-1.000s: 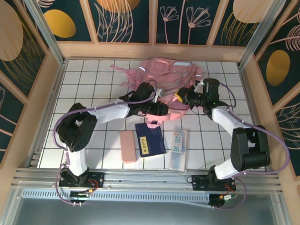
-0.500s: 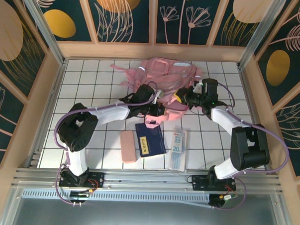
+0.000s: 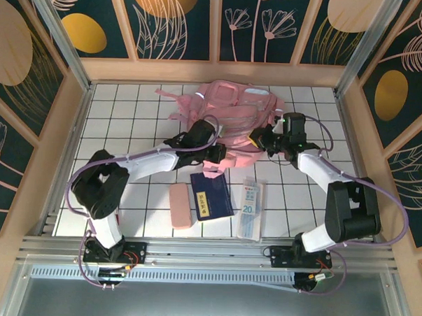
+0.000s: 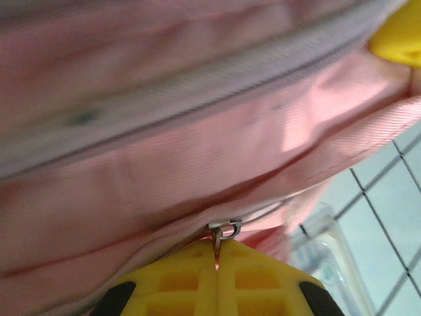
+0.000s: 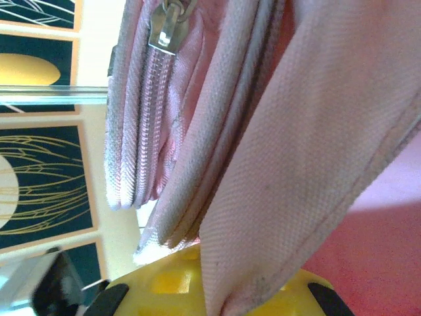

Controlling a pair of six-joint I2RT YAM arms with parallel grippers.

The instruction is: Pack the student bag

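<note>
The student bag (image 3: 230,113), big, soft and pink, lies at the back middle of the tiled table. My left gripper (image 3: 221,157) sits at its near edge. In the left wrist view my left gripper (image 4: 218,245) has its yellow fingers pressed together on the bag's small metal zipper pull (image 4: 225,232), with pink bag fabric (image 4: 164,151) above it. My right gripper (image 3: 258,139) is at the bag's right side. In the right wrist view my right gripper (image 5: 227,293) is shut on a fold of the bag's pink fabric (image 5: 296,164), next to a closed zipper (image 5: 158,99).
In front of the bag lie a pink pencil case (image 3: 181,206), a dark blue notebook (image 3: 211,195) and a clear packet marked 20 (image 3: 249,207). Wooden walls (image 3: 69,124) ring the table. A metal rail (image 3: 207,252) runs along the near edge.
My left gripper has shut on the zipper pull and its arm has drawn a little to the left. The bag's near edge has shifted slightly. The right gripper keeps its hold.
</note>
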